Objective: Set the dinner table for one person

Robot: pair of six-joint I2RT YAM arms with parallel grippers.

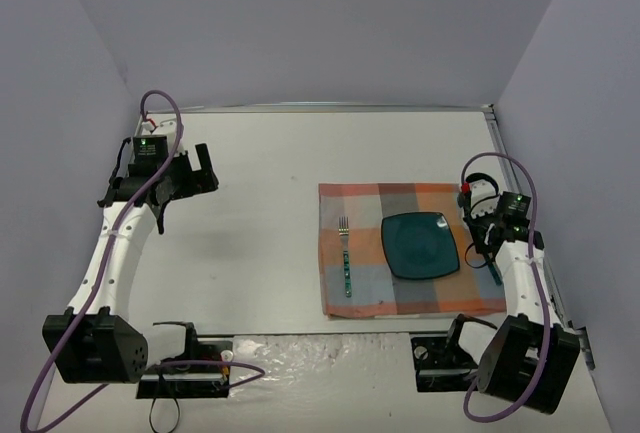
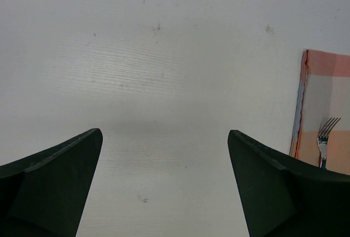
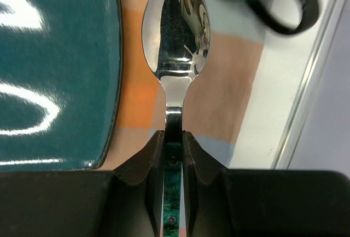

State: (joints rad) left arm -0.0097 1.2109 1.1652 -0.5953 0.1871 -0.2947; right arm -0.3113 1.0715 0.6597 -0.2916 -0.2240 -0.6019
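Over on your left, the left claw (image 1: 186, 181) hangs above bare tabletop (image 1: 270, 153), and its wrist view shows both dark fingers (image 2: 54, 182) spread wide with nothing between them, only scuffed white surface. That white tabletop fills the whole floor of the booth and carries everything else in sight. Moving right, the orange-and-blue-grey plaid cloth (image 1: 360, 208) lies flat on the right half of it, well apart from your left claw. A fork (image 1: 345, 253) rests on the cloth's left part, tines pointing to the far side and teal handle toward you. Just beside it on the right, the square teal plate (image 1: 420, 244) sits in the middle of the cloth. Further right, your right claw (image 1: 486, 245) is at the cloth's right edge, pinched tight on the teal handle of a spoon (image 3: 175, 34). The shiny bowl points away from the claw, over the cloth just right of the plate's rim. Whether the bowl touches the cloth, you can't tell. Beyond the bowl, a dark blurred thing with a loop handle (image 3: 284, 7) shows at the frame's top.
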